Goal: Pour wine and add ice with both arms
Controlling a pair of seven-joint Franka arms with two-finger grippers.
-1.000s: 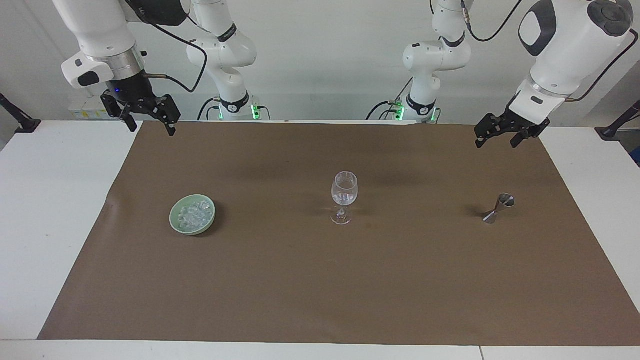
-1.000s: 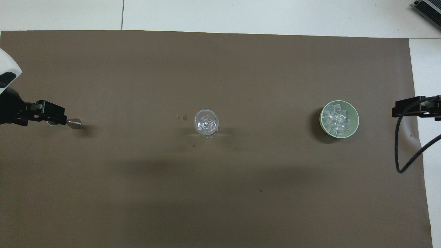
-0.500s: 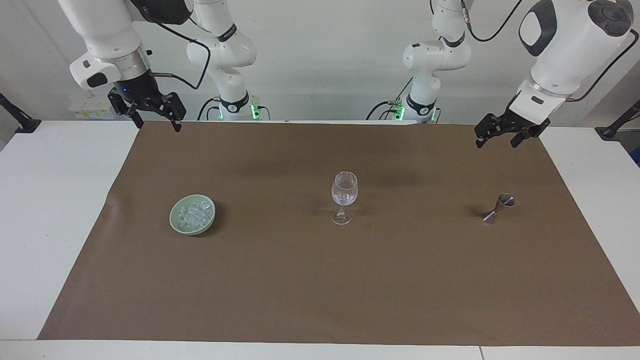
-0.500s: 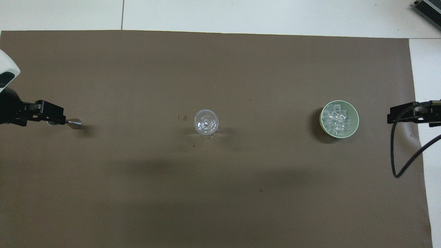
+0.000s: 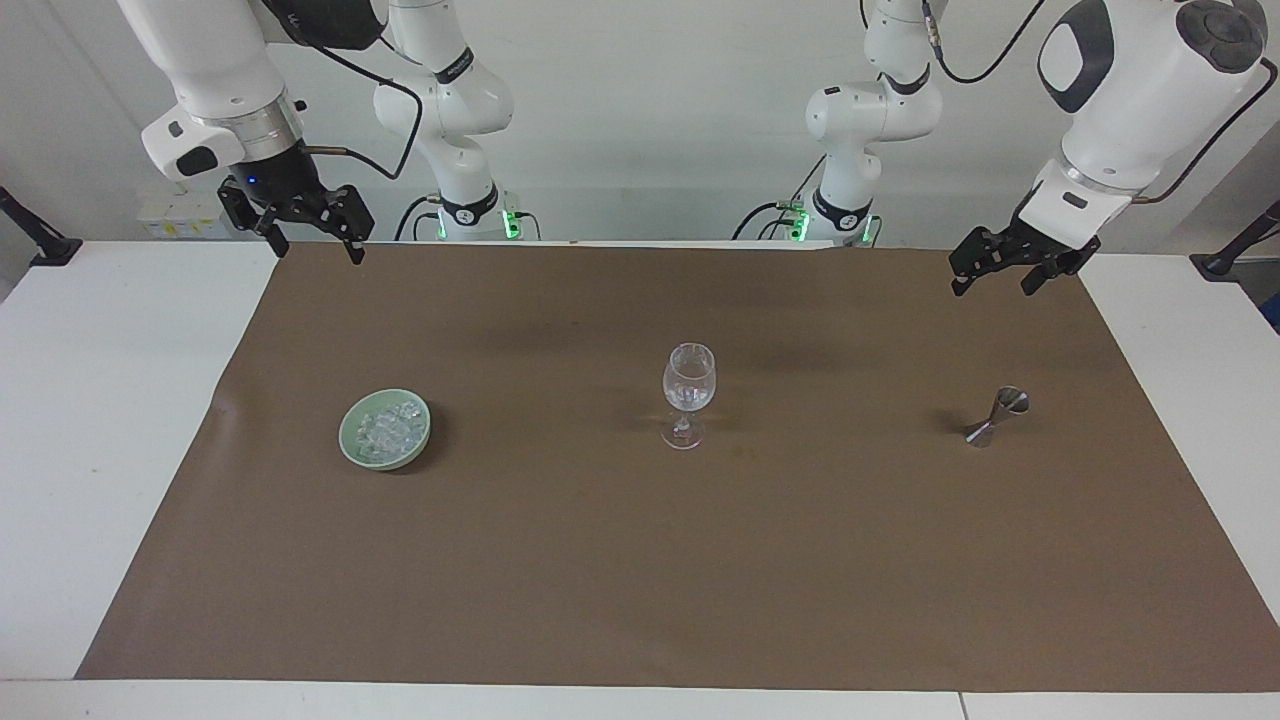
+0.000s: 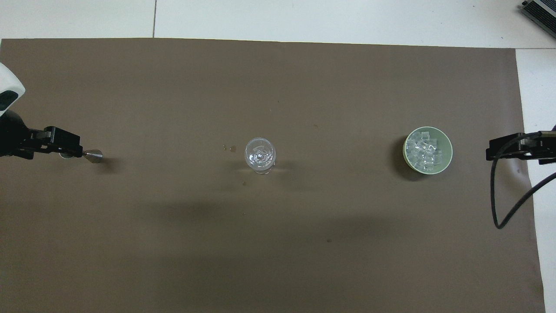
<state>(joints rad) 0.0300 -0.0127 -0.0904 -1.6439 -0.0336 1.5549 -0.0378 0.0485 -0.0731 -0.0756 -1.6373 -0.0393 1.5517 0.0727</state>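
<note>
Brown mat [image 5: 640,560] over most of the white table [image 5: 90,420], with bare white strips at both ends and wide open mat on the side away from the robots. Wine glass [image 5: 688,395] upright mid-mat, a few ice chunks and some clear liquid inside. Green bowl [image 5: 352,446] of ice [image 5: 390,428] toward the right arm's end, well apart from the glass. Small metal measuring cup [image 5: 995,416] toward the left arm's end, also well apart from the glass. Nothing standing between these three.

Right gripper [image 5: 312,240] up over the mat's corner nearest the robots, jaws spread wide, empty. Left gripper [image 5: 995,275] raised over the mat, above the measuring cup's end, jaws also spread wide, empty.

Against a second ago: right gripper shifted slightly toward the table's middle; left gripper, glass, bowl and measuring cup unchanged.
</note>
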